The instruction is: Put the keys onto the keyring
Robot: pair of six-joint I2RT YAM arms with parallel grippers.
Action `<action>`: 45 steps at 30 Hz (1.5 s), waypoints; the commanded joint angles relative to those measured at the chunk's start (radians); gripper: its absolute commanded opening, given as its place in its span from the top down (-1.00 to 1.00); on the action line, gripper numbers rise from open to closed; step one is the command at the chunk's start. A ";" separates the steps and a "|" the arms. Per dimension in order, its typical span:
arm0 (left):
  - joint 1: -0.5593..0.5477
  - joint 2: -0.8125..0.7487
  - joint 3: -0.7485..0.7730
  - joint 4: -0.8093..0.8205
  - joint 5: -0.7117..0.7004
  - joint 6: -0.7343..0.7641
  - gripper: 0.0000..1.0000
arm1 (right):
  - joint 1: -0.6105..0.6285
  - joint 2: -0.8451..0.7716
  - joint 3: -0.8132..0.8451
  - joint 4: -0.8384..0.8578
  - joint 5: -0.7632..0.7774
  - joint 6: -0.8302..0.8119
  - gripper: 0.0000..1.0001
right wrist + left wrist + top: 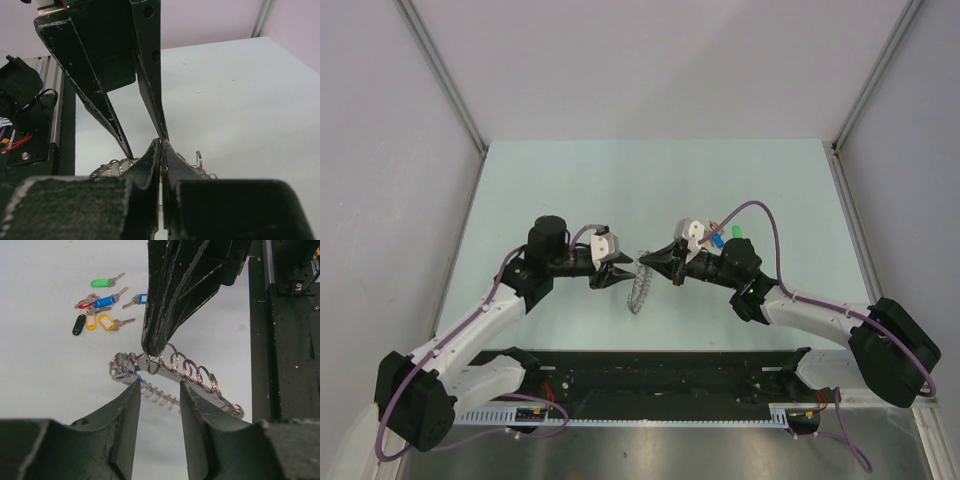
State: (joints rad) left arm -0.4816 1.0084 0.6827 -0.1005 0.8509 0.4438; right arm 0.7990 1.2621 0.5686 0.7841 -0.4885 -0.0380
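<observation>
Overhead, close wrist cams share keyring (639,285).

keyring (167,372): bright glossy metal wire loops | keys (103,302): glossy coloured plastic heads, duller silver metal blades | left gripper (160,390): matt black plastic, faintly grainy | right gripper (153,350): matt black plastic, edges scuffed whitish | table (45,370): smooth, matt, pale

**Both grippers being held at the keyring (639,285)**

The keyring's far end is being touched by the right gripper (643,262). The left gripper (625,268) is being held just left of that end. Blue and green keys (722,239) are being partly hidden by the right arm (800,312), well right of the keyring.
</observation>
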 commanded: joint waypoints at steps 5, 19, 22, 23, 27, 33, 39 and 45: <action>0.003 0.041 0.055 -0.019 0.099 -0.007 0.31 | 0.005 -0.004 0.005 0.096 -0.038 -0.014 1.00; -0.002 0.065 0.074 -0.021 0.137 -0.033 0.43 | 0.006 0.010 0.014 0.089 -0.064 -0.017 1.00; -0.003 0.071 0.077 -0.025 0.132 -0.036 0.49 | 0.008 0.014 0.017 0.087 -0.068 -0.019 1.00; -0.003 0.075 0.077 -0.027 0.132 -0.037 0.51 | 0.009 0.014 0.020 0.087 -0.068 -0.019 1.00; -0.005 0.076 0.080 -0.028 0.120 -0.037 0.59 | 0.011 0.019 0.025 0.076 -0.068 -0.023 1.00; -0.008 0.076 0.081 -0.030 0.109 -0.037 0.99 | 0.012 0.019 0.028 0.067 -0.071 -0.025 1.00; -0.006 0.047 0.072 -0.016 0.051 -0.043 0.99 | -0.010 -0.056 0.028 -0.009 0.011 -0.011 0.53; -0.008 -0.016 0.041 0.039 -0.045 -0.063 0.99 | -0.069 -0.179 0.028 -0.161 0.045 -0.007 0.00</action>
State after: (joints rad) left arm -0.4839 1.0576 0.7166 -0.1368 0.8577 0.3923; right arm 0.7631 1.1694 0.5686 0.6907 -0.4767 -0.0410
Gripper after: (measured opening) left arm 0.011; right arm 0.455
